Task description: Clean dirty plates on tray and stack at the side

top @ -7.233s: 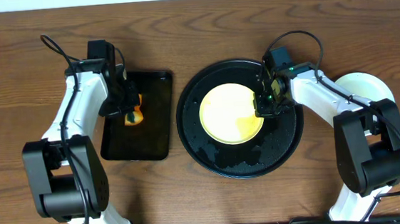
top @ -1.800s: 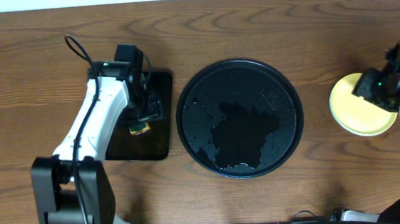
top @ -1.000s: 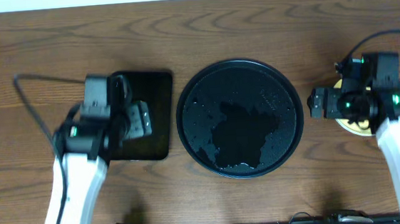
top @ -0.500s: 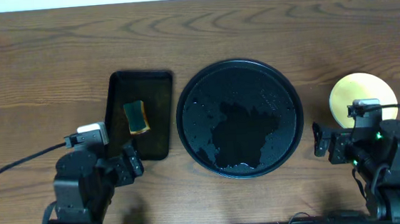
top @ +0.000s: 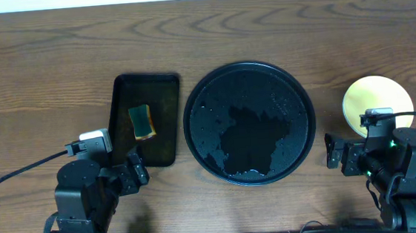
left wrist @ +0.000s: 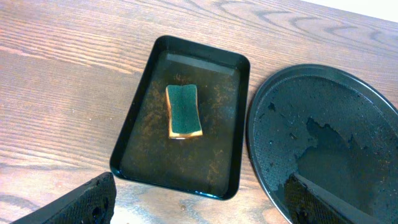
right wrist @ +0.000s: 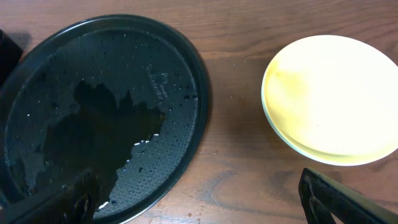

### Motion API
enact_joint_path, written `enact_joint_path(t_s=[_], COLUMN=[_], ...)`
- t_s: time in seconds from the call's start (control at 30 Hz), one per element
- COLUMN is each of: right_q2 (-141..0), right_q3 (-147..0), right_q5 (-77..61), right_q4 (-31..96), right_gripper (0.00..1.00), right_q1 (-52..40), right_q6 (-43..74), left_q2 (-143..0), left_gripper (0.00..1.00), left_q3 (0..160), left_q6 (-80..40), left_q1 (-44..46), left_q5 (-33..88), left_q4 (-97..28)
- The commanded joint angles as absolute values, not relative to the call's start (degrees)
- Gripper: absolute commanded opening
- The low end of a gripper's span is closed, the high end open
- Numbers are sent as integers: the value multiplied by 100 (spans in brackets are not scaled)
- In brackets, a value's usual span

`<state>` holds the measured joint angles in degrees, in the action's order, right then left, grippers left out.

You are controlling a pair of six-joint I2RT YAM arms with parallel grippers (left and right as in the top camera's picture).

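A: From above, where are the plates?

B: The round tray (top: 245, 65) carries none; only water lies on its floor. The yellow plate (top: 376, 97) sits on the bare table (top: 260, 23) to the right of the tray, apart from it. To the left of the tray is the rectangular tray (top: 145, 78) with the sponge (top: 142, 122) inside. How the jaws stand, I cannot tell from this view.

A: And the left wrist camera?

B: The left gripper (left wrist: 199, 205) is spread wide and holds nothing. Its fingers (left wrist: 81, 202) show only at the two bottom corners and they touch no object. The sponge lies loose in the rectangular tray ahead.

A: The right wrist camera?

B: The right gripper (right wrist: 202, 202) is spread wide too, and empty. The tray is ahead on its left and the yellow plate ahead on its right, with bare wood between them. Under the near edge of the plate a pale greenish rim shows, so I judge that it lies on another plate; how many, I cannot count. I see no brown marks on it.

A: How would such a plate handle?

B: I think it is stiff and light. The surface is glossy and perhaps wet, so it may slip, and it could chip if dropped. It is shallow, so the rim is the place to hold: one finger under the lip, one on top. The side facing the tray is free. To lift only the top plate, the lower finger must enter between the two rims, which looks narrow.
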<state>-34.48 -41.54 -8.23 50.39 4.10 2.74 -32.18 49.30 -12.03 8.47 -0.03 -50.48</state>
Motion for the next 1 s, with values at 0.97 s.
enact_joint_path(t_s=[0.97], right_q2=[-412], right_q3=[-943], right_q5=[-685], right_q4=[30], right_gripper=[99], right_q1=[-298], right_q6=[248], left_q2=[-3212], left_gripper=[87], left_q3=[4886], left_q6=[-1256], left_q1=[845], left_q5=[-71], left_q4=[-5046])
